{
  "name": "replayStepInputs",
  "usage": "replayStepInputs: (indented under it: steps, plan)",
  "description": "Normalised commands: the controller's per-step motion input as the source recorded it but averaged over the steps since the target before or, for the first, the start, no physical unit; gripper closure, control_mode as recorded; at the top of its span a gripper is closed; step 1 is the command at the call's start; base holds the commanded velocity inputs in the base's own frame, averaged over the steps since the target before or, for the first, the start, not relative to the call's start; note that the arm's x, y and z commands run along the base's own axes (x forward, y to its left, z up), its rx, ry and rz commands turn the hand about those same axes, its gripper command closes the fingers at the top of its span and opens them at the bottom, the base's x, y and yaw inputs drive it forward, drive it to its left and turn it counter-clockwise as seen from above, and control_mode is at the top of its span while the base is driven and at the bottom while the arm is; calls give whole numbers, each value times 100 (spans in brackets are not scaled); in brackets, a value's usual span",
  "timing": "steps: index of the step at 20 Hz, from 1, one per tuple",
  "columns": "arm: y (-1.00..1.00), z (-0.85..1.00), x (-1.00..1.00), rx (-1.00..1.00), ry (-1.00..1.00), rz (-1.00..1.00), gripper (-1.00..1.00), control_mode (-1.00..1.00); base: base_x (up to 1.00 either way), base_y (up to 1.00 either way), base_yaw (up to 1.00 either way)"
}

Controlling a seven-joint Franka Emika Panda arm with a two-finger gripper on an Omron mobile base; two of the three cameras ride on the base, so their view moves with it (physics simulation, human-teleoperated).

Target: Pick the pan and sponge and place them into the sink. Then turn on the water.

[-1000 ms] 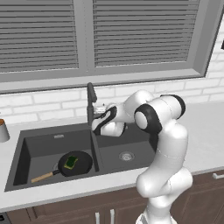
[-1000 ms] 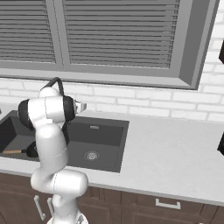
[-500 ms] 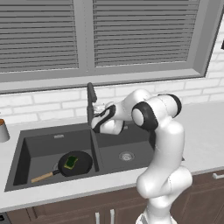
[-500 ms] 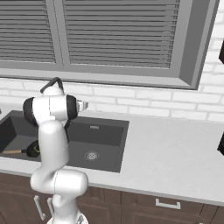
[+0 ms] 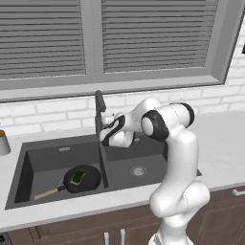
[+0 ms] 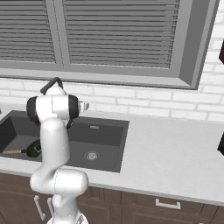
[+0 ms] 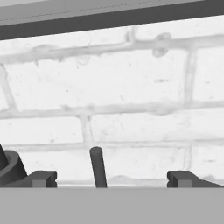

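Observation:
The black pan (image 5: 86, 178) lies in the left basin of the dark grey sink (image 5: 43, 155), its wooden handle (image 5: 47, 194) pointing front left. The green and yellow sponge (image 5: 77, 177) rests inside the pan. In the right base view part of the pan (image 6: 35, 148) peeks out from behind the arm. My gripper (image 5: 104, 130) is held up against the tall dark tap (image 5: 99, 111) behind the basin divider. In the hand view my gripper (image 7: 111, 178) is open, and a slim dark rod (image 7: 98, 166) of the tap stands between its fingers (image 7: 41, 178) before the brick wall. No stream of water is in view.
The right basin (image 6: 94, 140) has a steel drain (image 5: 138, 170). A small container (image 5: 4, 142) stands on the counter at far left. Grey counter (image 6: 175, 153) stretches to the right, with a dark object (image 6: 221, 144) at its edge. The brick wall and window sill are close behind the tap.
The arm's upper joints have shifted slightly left, keeping the hand by the tap. Pan and sponge have not moved.

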Motion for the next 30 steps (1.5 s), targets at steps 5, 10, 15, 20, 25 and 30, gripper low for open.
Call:
replayStepInputs:
  steps: [5,10,15,20,25,30]
  plan:
    - [14,-17,4,0,0,0,-100,-100,0,0,0]
    - [6,-10,0,0,0,0,-100,-100,0,0,0]
    - [0,0,1,0,0,0,-100,-100,0,0,0]
    - [0,0,2,0,0,0,-100,-100,0,0,0]
    - [0,0,0,0,0,0,-100,-100,0,0,0]
    - [0,0,8,0,0,0,-100,-100,0,0,0]
